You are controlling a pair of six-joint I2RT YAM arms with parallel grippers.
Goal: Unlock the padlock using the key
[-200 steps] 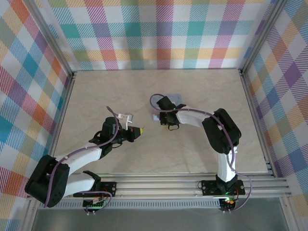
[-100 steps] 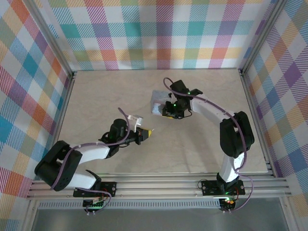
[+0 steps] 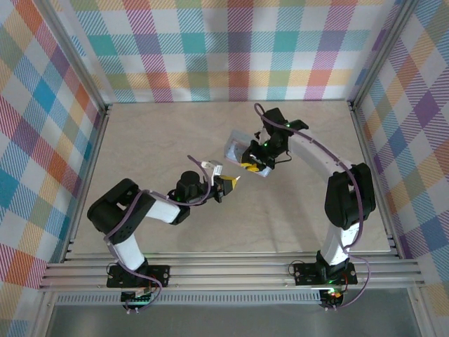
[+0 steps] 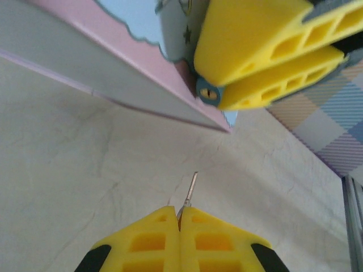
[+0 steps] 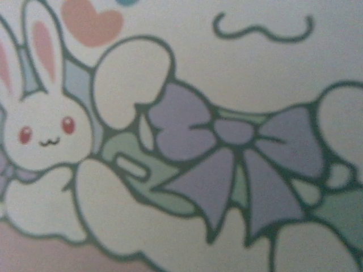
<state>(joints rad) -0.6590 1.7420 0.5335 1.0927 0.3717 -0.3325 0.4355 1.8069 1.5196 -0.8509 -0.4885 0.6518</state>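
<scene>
My left gripper (image 4: 180,214) is shut on a thin silver key (image 4: 191,190), whose blade sticks out forward over the table. A small teal padlock (image 4: 209,94) with its keyhole facing the key sits on the edge of a pink and blue diary (image 4: 113,68). My right gripper (image 3: 250,166) holds it between yellow fingers (image 4: 255,39), lifted off the table. The key tip is a short way below the keyhole and apart from it. From above, the left gripper (image 3: 230,183) sits just left of and below the right one. The diary's bunny and bow cover (image 5: 181,141) is close to the right wrist camera.
The beige table (image 3: 140,140) is enclosed by plaid walls and metal frame rails (image 3: 98,154). Both arms meet near the table's middle, the left forearm (image 3: 161,207) low over the surface.
The right arm has lifted the diary and padlock, tilting it up. The left gripper has moved right with the key, closing on the padlock.
</scene>
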